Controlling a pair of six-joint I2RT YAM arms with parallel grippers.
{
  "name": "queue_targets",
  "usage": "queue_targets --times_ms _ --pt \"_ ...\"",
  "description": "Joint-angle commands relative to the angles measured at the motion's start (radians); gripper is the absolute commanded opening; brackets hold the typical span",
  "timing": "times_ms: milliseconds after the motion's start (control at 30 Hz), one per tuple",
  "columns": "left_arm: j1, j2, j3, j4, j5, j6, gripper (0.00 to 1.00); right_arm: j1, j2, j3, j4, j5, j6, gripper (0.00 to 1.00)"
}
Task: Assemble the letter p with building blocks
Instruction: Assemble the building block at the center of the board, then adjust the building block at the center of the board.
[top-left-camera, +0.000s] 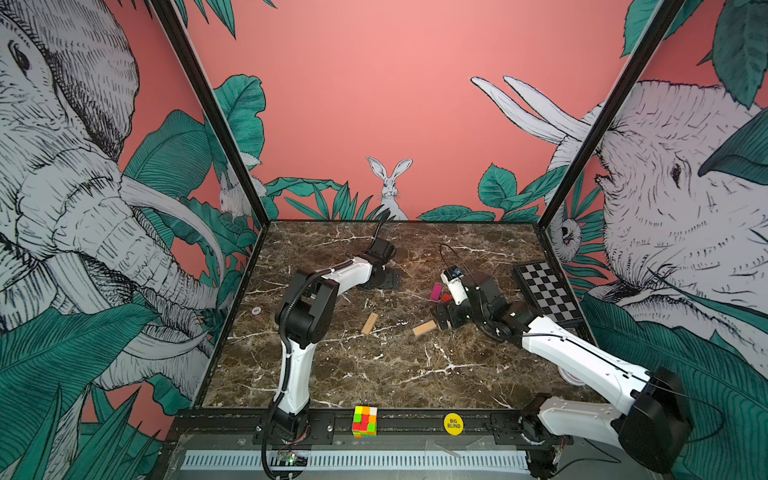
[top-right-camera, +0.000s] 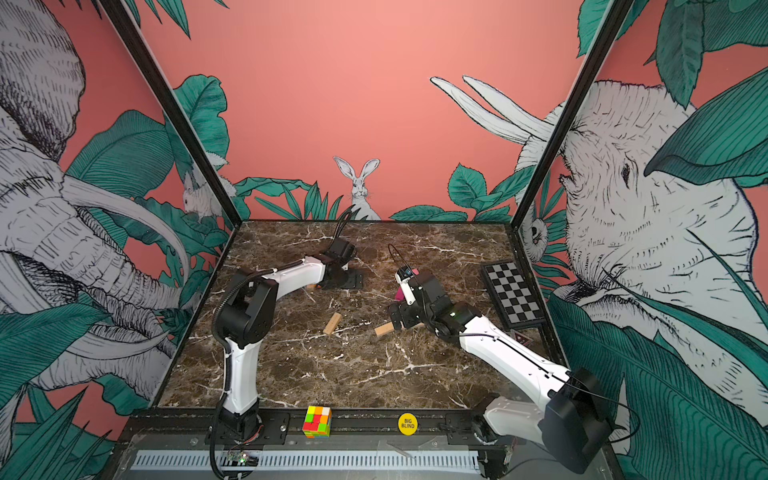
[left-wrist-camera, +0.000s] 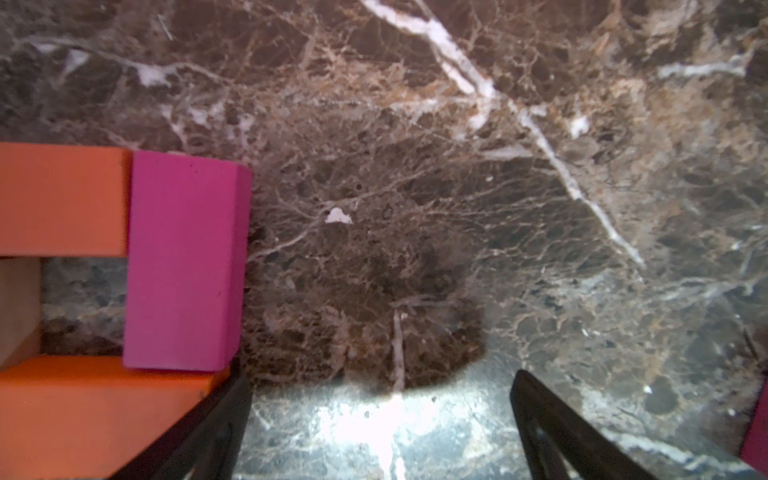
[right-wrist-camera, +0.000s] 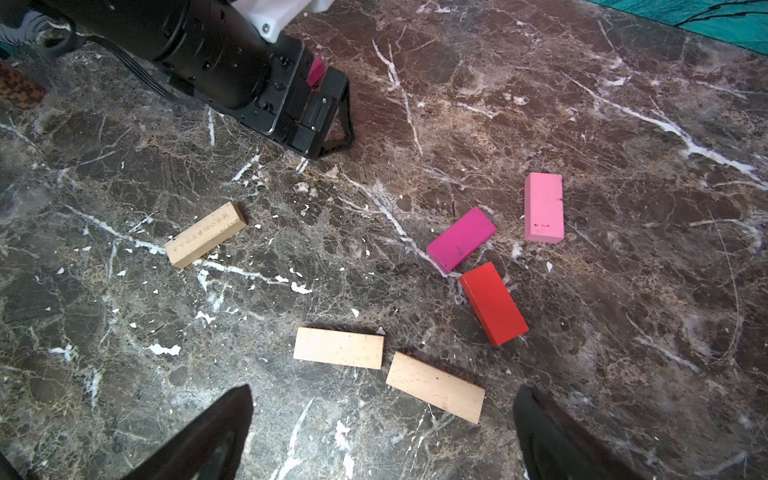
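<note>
With the p's loop (left-wrist-camera: 183, 262) part-built toward the desk's (top-left-camera: 374, 374) far edge beside my empty, wide-open left claw (left-wrist-camera: 378, 386), my right claw (right-wrist-camera: 384, 392), likewise open and empty above loose blocks (right-wrist-camera: 461, 239) mid-desk, should next close on a tan block (right-wrist-camera: 435, 386).

Left hand (left-wrist-camera: 382, 386), right hand (right-wrist-camera: 384, 399) both agape.

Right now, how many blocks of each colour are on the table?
Tan blocks: 4
Orange blocks: 2
Magenta blocks: 2
Pink block: 1
Red block: 1
Total: 10
</note>
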Motion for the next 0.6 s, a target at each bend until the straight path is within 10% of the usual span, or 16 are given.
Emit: queue_targets --times_ms 0,567 --pt "0.007 0.013 -0.002 -0.033 0.009 0.000 0.99 -0.003 0.006 0.010 0.024 -0.006 0.011 0.98" --pt "-0.036 0.072 0.121 -0.065 0.013 0.029 0.99 -0.003 0.022 0.016 0.026 -0.011 0.009 0.98"
